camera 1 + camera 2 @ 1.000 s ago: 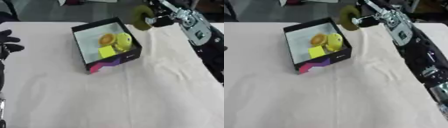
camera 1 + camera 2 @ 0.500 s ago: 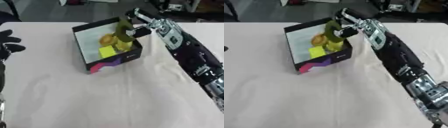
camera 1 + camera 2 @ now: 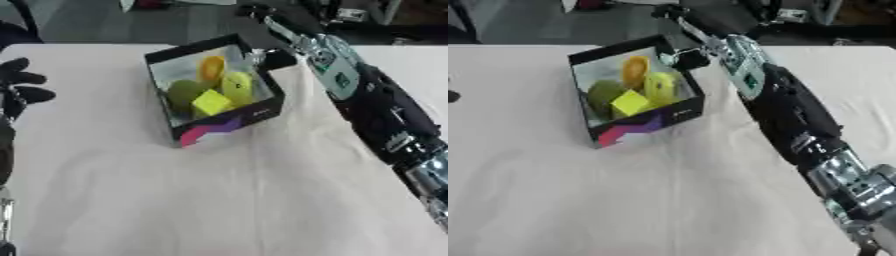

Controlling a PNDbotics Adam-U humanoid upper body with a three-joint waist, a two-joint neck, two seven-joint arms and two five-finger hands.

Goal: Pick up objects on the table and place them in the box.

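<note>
A black box (image 3: 262, 107) with a pink and purple front stands on the white cloth at the back middle. Inside lie an orange ring (image 3: 211, 67), a yellow rounded piece (image 3: 236, 85), a yellow cube (image 3: 211, 102) and an olive-green round piece (image 3: 183, 92). My right arm reaches in from the lower right, and my right hand (image 3: 686, 57) hovers open at the box's far right corner, holding nothing. At the left edge my left hand (image 3: 19, 86) rests open with its fingers spread.
The cloth-covered table (image 3: 175, 200) stretches out in front of the box. Beyond its far edge lie a dark floor and some equipment (image 3: 789, 12). My right forearm (image 3: 785, 107) crosses the table's right side.
My right hand carried the olive-green piece from above the box's far corner down over the box and let it go. It now lies inside. The left hand has not moved.
</note>
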